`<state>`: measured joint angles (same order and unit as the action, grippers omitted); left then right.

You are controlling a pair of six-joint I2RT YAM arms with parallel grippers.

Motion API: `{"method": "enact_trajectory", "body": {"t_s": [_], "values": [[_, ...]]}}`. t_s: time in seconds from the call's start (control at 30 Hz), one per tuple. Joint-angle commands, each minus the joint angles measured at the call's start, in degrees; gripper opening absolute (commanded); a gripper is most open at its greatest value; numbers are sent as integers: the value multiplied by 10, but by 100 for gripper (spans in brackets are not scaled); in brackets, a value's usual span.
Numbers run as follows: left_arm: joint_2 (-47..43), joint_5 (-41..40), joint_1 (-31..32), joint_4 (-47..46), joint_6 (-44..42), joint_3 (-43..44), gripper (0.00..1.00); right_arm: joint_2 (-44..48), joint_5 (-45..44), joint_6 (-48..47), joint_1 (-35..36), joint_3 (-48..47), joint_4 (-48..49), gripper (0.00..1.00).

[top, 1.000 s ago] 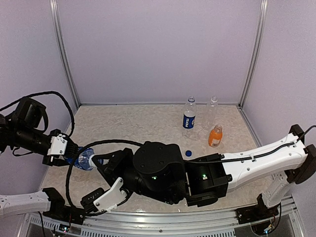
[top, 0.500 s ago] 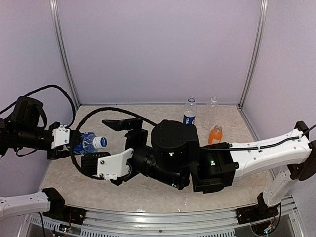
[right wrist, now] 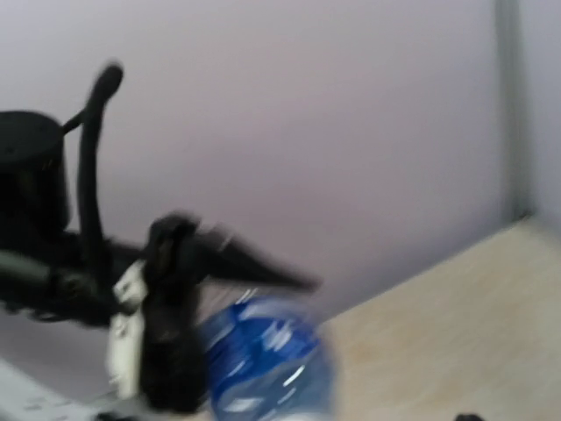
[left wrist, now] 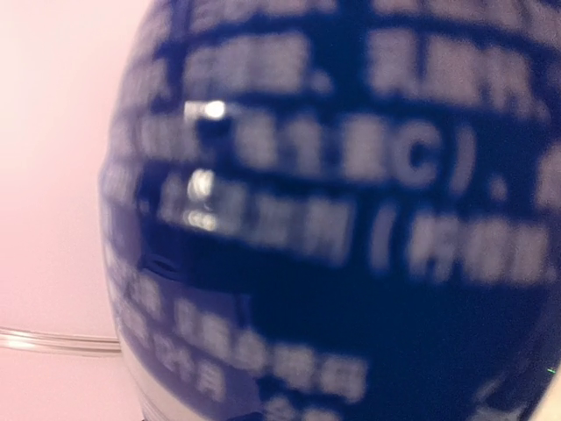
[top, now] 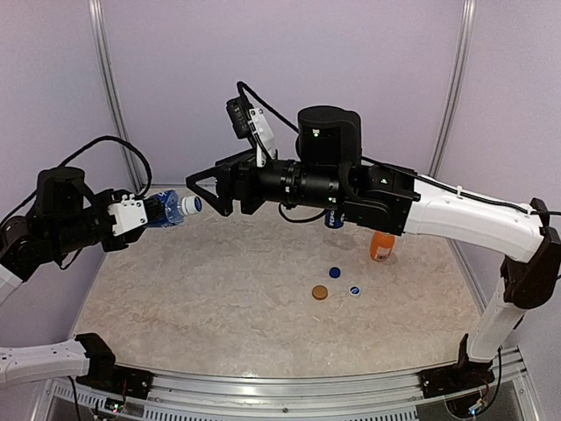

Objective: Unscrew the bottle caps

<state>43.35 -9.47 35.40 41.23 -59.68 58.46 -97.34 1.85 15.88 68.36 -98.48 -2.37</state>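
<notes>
While the left gripper (top: 142,213) clenched a clear, blue-labelled plastic bottle (top: 166,210) (tipped sideways), the right gripper (top: 209,192) gaped near its mouth. 3 round plastic caps (top: 334,272) lay on the table (top: 219,303).

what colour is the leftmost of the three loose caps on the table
Orange-brown; the leftmost cap shows best in the top external view.
</notes>
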Motion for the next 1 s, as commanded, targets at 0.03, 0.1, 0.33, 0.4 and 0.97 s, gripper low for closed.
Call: {"method": "enact_trajectory", "body": {"t_s": [0.03,0.1,0.33,0.4,0.97], "values": [[2,-47,8,-62,-32,-10,45,-43,87,165,-14,-29,-65,82],[2,-45,10,-58,-32,-11,44,-55,89,166,-15,-47,-82,81],[2,-41,14,-55,-33,-7,44,-86,116,174,-28,-77,-87,58],[3,-41,14,-52,-33,-6,44,-90,126,179,-33,-76,-81,48],[8,-38,15,-58,-33,0,44,-112,177,183,-38,-94,-111,38]]}}
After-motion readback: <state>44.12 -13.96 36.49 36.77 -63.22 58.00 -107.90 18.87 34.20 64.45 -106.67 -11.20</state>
